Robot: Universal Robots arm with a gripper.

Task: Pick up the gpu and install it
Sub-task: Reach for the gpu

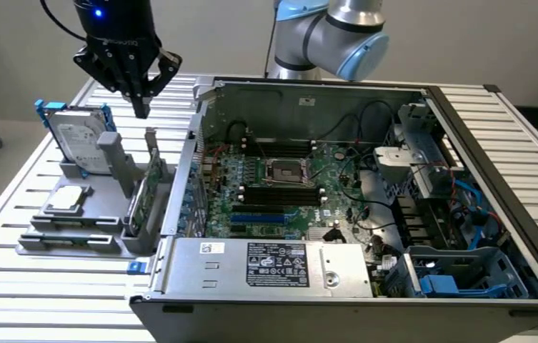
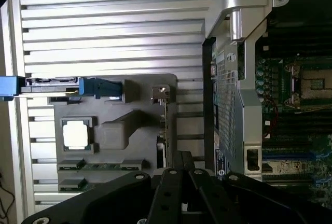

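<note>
The gpu (image 1: 151,187) stands on its long edge in a grey holder (image 1: 116,214) at the exterior view's left, just outside the open computer case (image 1: 178,171). It is a thin green card with its silver bracket end uppermost. My gripper (image 1: 142,108) hangs above it, fingers together, holding nothing. In the wrist view the gpu (image 2: 164,125) is seen edge-on with its bracket (image 2: 161,93) showing. My gripper (image 2: 181,163) is above the card, apart from it.
The holder also carries a silver hard drive in a blue frame (image 1: 82,143), a processor chip (image 1: 68,199) and green memory sticks (image 1: 63,240). The motherboard (image 1: 279,186) lies in the case, with blue slots (image 1: 261,214) and a power supply (image 1: 269,266).
</note>
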